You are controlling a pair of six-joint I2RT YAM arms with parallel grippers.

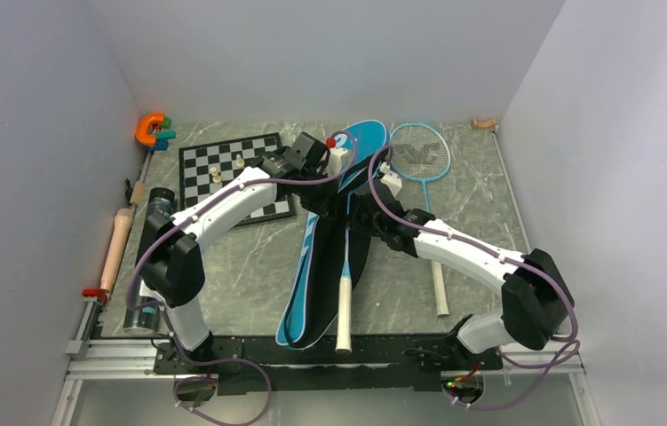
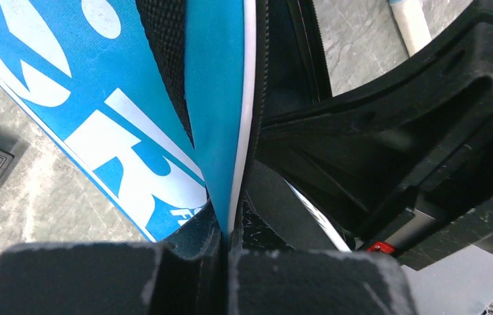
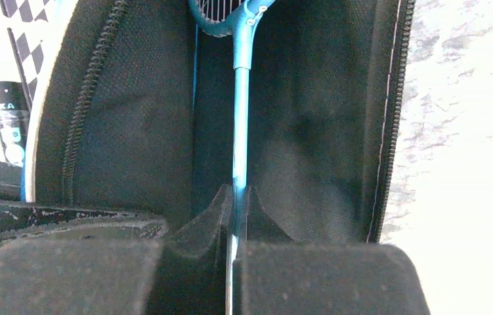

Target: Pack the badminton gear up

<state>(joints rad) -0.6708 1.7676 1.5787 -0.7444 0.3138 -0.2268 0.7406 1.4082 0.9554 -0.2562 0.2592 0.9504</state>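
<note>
The blue SPORT bag point(image 1: 303, 293) lies open along the middle of the table. My left gripper point(image 1: 337, 170) is shut on the white-trimmed edge of its blue flap point(image 2: 234, 164) and holds it up. My right gripper point(image 1: 353, 206) is shut on the light-blue shaft of a racket point(image 3: 238, 131) over the bag's black lining point(image 3: 138, 131). That racket's head point(image 3: 220, 13) is inside the bag and its beige handle point(image 1: 345, 311) sticks out at the near end. The second racket point(image 1: 418, 153) lies right of the bag. The black tube point(image 1: 145, 266) lies at the left. No shuttlecocks show.
A chessboard point(image 1: 232, 173) with pale pieces lies left of the bag. An orange clamp point(image 1: 150, 129) is at the far left corner. A wooden rolling pin point(image 1: 116, 248) lies along the left wall, and a small wooden piece point(image 1: 483, 123) at the far right.
</note>
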